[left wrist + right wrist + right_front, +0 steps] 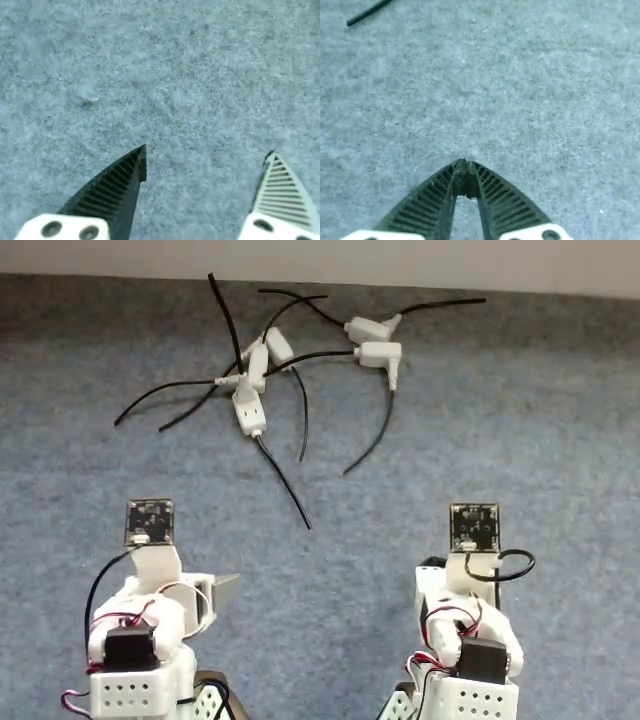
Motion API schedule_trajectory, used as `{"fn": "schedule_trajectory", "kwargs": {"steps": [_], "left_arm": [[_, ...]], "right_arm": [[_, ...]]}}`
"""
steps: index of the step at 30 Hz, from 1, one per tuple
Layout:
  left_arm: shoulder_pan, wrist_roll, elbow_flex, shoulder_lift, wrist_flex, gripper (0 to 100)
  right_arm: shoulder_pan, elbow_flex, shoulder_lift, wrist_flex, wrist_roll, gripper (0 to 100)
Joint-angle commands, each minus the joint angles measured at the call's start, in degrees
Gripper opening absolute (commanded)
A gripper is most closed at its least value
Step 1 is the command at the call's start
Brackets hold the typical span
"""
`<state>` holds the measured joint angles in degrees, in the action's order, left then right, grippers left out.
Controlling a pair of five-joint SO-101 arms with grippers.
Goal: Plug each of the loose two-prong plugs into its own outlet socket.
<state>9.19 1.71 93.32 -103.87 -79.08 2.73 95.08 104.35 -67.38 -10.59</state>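
Currently the left gripper point(206, 151) is hanging wide open over grey felt point(150, 75); the right gripper point(465, 165) is sitting pinched closed. Tangled white plugs point(249, 410) are lying well ahead of both.

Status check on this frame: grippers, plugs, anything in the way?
Left gripper open, empty, over carpet. Right gripper shut, empty. White plugs and sockets heaped at far side, untouched. Black cords cross there, may snag.

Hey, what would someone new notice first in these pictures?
A tangle of white plugs and sockets with black cords lies at the far middle of the grey mat. At the near edge, the left hand is open and the right hand shut.
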Motion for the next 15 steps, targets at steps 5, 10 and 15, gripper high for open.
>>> {"fn": "schedule_trajectory", "kwargs": {"steps": [5, 10, 15], "left_arm": [[-6.9, -0.5, 3.8, -0.4, 2.0, 35], [-6.9, -0.5, 3.8, -0.4, 2.0, 25], [-7.0, -0.5, 3.7, -0.4, 2.0, 3]], "right_arm": [[0.6, 8.8, 0.6, -3.0, -1.5, 1.2], [0.6, 8.8, 0.6, -4.1, -1.5, 1.2], [0.7, 8.8, 0.6, -4.1, -1.4, 0.9]]}}
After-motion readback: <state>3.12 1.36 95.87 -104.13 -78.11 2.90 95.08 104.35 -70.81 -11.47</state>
